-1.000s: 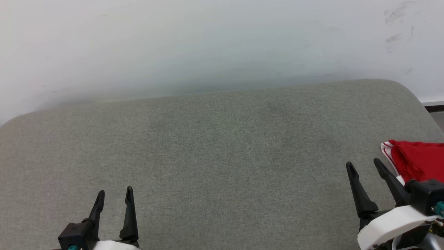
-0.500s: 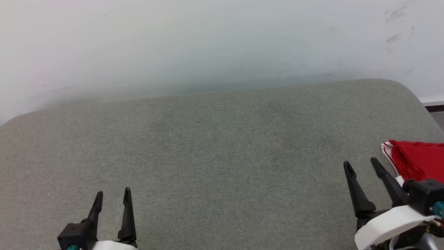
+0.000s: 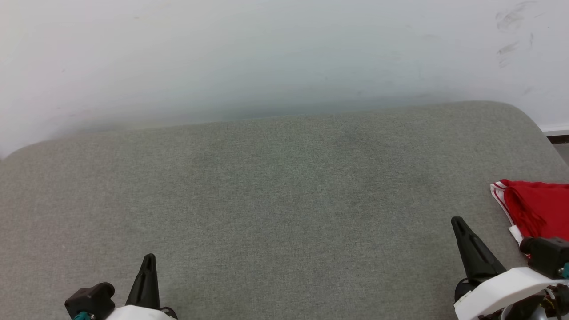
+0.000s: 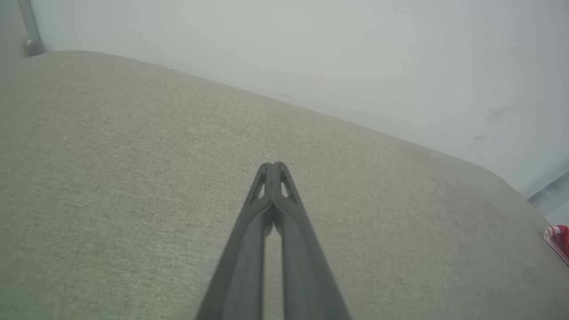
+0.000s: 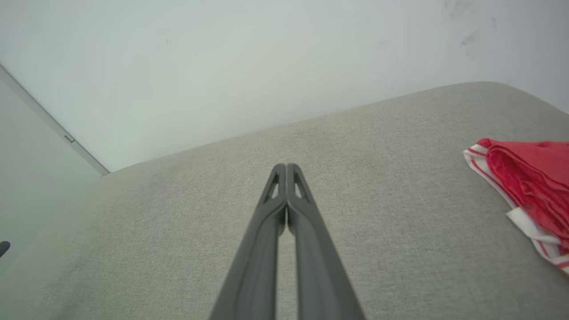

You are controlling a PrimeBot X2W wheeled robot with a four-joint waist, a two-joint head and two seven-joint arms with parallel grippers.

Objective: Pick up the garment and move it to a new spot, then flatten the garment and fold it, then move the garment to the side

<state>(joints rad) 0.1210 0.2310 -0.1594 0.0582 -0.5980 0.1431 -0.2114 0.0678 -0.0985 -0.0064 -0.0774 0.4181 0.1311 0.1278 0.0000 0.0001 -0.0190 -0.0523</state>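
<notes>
- At the near left, the left gripper (image 3: 149,259) is seen over the grey upholstered surface (image 3: 284,200). Its two dark fingers (image 4: 244,258) are pressed together to a single point, and nothing is caught between them.
- Whether those tips touch the fabric cannot be told.
- Across the middle, the surface is shown as a broad stretch of woven cloth with a rounded far edge.
- Beyond that far edge, a pale wall (image 3: 266,53) is seen, with dark scuff marks (image 3: 511,22) at its upper right.
- At the near right, the right gripper (image 3: 458,221) is found with its tips brought together as well, and nothing is gripped. It is angled up and slightly to the left.
- At the right edge, the garment (image 3: 538,209) is seen lying bunched on the surface, red with white, red-striped trim along its left border. Part of it is cut off by the frame.
- A strip of bare cloth is left between the garment and the right gripper's tips, so the two are near but apart.
</notes>
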